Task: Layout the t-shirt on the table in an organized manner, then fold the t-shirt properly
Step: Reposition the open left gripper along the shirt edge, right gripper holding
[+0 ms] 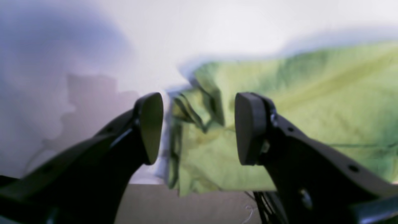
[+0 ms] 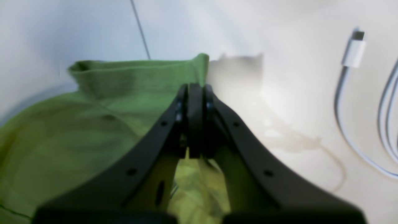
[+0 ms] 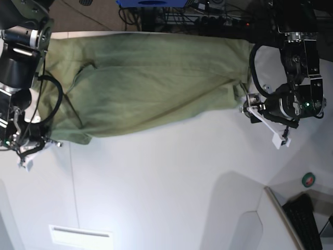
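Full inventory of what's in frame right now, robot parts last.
t-shirt: one, olive green, spread across the far side of the table between the two arms.
table: one, white, under everything.
cable: white, at least one, looped on the table beside the right gripper.
keyboard: one, black, near corner off the table edge.
left gripper: black, jaws open, shirt edge between and behind them.
right gripper: black, shut on the shirt edge.
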